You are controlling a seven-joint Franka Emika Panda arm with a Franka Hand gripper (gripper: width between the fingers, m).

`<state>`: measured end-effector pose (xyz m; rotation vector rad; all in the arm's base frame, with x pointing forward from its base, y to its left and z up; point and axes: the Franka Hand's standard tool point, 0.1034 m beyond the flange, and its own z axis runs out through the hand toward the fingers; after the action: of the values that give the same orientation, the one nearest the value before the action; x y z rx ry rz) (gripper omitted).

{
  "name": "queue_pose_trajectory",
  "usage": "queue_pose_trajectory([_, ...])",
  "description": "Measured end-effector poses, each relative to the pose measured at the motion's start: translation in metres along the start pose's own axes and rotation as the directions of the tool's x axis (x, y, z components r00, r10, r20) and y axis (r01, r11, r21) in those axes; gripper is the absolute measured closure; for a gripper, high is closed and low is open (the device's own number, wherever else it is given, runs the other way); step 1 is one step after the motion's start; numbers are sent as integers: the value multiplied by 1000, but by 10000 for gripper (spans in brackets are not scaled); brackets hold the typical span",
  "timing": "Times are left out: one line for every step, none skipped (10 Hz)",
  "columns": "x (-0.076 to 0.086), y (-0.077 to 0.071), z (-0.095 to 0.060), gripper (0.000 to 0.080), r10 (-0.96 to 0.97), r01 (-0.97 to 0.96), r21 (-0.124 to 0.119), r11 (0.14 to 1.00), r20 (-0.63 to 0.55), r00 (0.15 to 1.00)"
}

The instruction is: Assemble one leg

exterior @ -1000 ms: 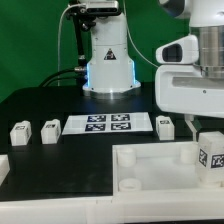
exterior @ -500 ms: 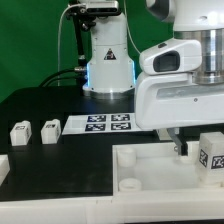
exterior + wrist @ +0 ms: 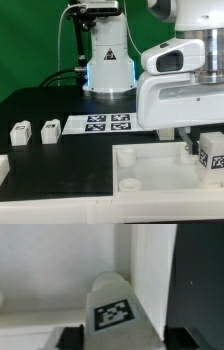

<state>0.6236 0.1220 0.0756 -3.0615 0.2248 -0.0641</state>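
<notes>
**Closing gripper lowered around a tagged white leg by the tray's near right corner**

Exterior view: the glossy white arm fills the frame from one to four o'clock. Its two-finger gripper [image 3: 190,146] hangs low at about four o'clock, just beside the small blocky white plastic leg [image 3: 212,154]. The leg shows a black-and-white square tag and stands by the near right corner of the large white square tray-like part [image 3: 150,168], which has a rounded moulded rim. At nine o'clock two more small white tagged posts [image 3: 20,132] [image 3: 48,131] sit on the matte black table [image 3: 60,100], with the thin flat marker board [image 3: 108,123] near the centre.

Wrist view: the leg [image 3: 113,308] looks smooth and round-tipped, with its tag facing the camera. It lies between the dark fingers [image 3: 70,337] of the gripper [image 3: 122,338]. The jaws are closing on it, and smooth white plastic lies behind.
</notes>
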Motion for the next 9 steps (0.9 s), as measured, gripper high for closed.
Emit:
queue_pose_trajectory([0, 1, 0, 503, 69, -69, 0, 998, 0, 998])
queue_pose_trajectory([0, 1, 0, 502, 176, -176, 0, 984, 0, 984])
queue_pose_trajectory([1, 1, 0, 502, 308, -308, 0, 952, -2, 952])
queue_pose_trajectory([0, 1, 0, 502, 503, -503, 10, 864, 6, 864])
queue_pose_trajectory([0, 1, 1, 502, 672, -672, 18, 740, 15, 740])
queue_pose_trajectory([0, 0, 2, 502, 796, -797, 24, 604, 36, 604])
queue_pose_trajectory([0, 0, 2, 502, 879, -882, 29, 471, 68, 472])
queue_pose_trajectory([0, 0, 2, 502, 930, -935, 29, 354, 96, 355])
queue_pose_trajectory([1, 1, 2, 502, 951, -956, 25, 291, 103, 292])
